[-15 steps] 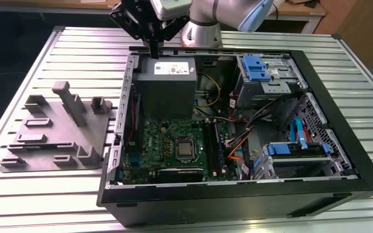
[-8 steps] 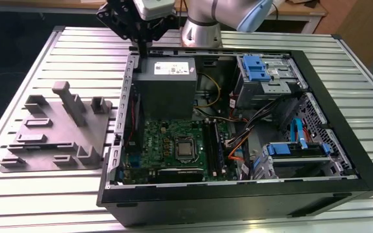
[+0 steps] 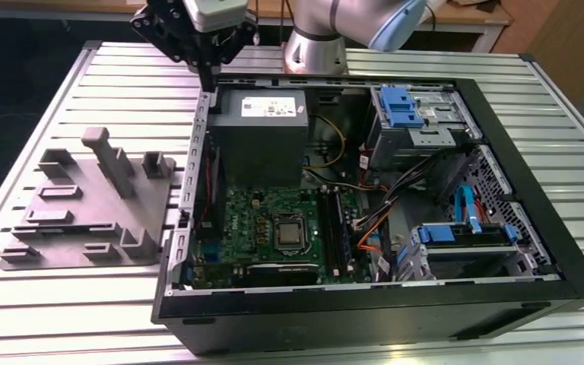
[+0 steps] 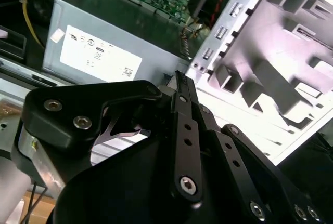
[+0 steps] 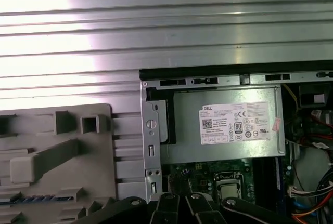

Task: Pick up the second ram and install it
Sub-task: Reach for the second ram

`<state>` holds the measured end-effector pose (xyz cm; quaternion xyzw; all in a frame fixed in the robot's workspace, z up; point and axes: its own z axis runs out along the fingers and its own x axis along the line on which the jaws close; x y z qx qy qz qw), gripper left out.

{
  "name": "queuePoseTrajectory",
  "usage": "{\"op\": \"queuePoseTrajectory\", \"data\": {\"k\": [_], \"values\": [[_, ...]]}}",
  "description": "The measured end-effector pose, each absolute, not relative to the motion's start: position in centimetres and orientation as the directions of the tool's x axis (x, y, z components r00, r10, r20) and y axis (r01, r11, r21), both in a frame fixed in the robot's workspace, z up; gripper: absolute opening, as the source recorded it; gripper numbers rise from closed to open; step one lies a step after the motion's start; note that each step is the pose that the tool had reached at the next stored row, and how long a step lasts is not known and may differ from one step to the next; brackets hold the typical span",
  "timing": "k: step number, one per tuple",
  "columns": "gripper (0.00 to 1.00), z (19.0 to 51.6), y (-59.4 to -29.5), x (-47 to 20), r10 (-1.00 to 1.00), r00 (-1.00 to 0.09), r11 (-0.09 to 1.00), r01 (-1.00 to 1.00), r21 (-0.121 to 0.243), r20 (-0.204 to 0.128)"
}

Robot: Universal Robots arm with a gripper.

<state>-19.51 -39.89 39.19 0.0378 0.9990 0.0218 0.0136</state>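
Observation:
A thin, dark bluish strip, apparently the second ram (image 5: 36, 199), lies flat in a slot of the grey plastic tray (image 5: 57, 182). The tray (image 3: 79, 228) sits on the table beside the open computer case, on the exterior view's left. My gripper (image 3: 209, 82) hangs above the case's far corner next to the grey power supply (image 3: 256, 133), well away from the tray's slot. Its fingers (image 4: 182, 104) meet at the tips, and I see nothing between them. The motherboard's long black memory slots (image 3: 330, 228) run beside the CPU socket (image 3: 288, 232).
The case's metal side wall (image 3: 198, 152) stands between the tray and the motherboard. A tall grey block (image 3: 109, 163) rises from the tray. Cables (image 3: 373, 220) and blue drive cages (image 3: 404, 106) fill the case on the exterior view's right. The table is ribbed aluminium (image 5: 156, 21).

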Motion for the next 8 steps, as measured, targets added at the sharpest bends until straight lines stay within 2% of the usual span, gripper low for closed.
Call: {"op": "queuePoseTrajectory", "data": {"k": [8], "values": [[0.1,39.0,-39.9,-21.6,0.076,-0.997,0.996,0.075,0.045,-0.026]]}}
